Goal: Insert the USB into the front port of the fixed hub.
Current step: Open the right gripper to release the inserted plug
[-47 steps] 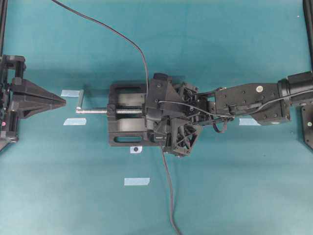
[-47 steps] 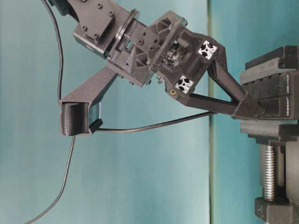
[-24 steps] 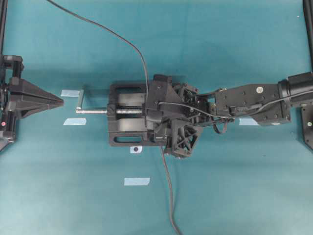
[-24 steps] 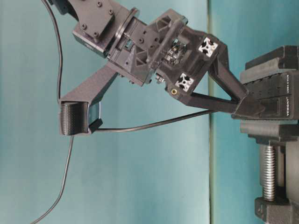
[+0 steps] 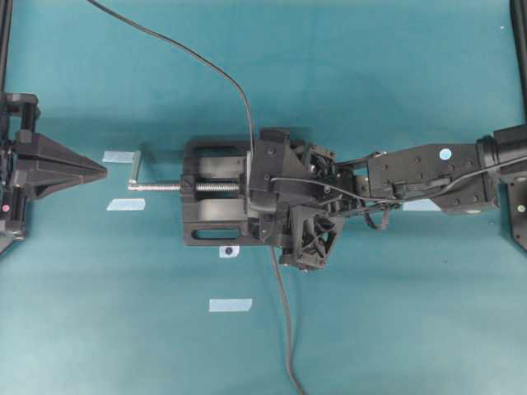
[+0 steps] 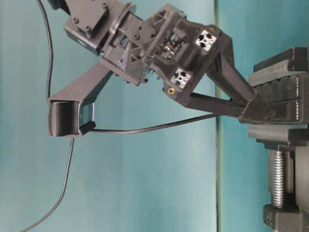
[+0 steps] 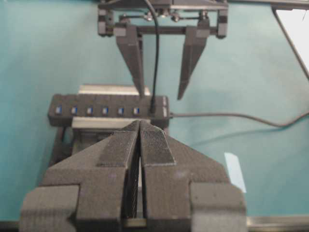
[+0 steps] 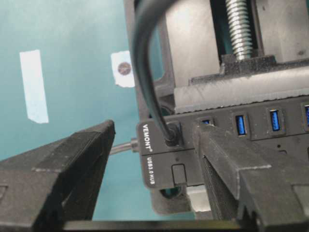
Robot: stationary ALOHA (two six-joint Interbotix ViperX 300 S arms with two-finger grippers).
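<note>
My right pincer (image 8: 149, 159) stands open astride the USB (image 8: 169, 133) — already seated in the fixed hub (image 8: 231, 140) at its labelled end. The plug is small and rigid, its cable limp; grip the plug. My left pincer (image 7: 140, 145) is closed.

USB (image 8: 170, 133) seated in the end port of the fixed hub (image 8: 227, 140).

From my feed: hub is a long narrow black bar lying level, clamped crosswise, with a row of small blue ports facing up and white "VEMONT USB3.0 HUB" print at one end. I see the black plug standing upright in the port nearest that printed end, its thin black cable arching up and away. In the left wrist view the plug (image 7: 152, 107) sits at the right end of the hub (image 7: 96, 110).
</note>
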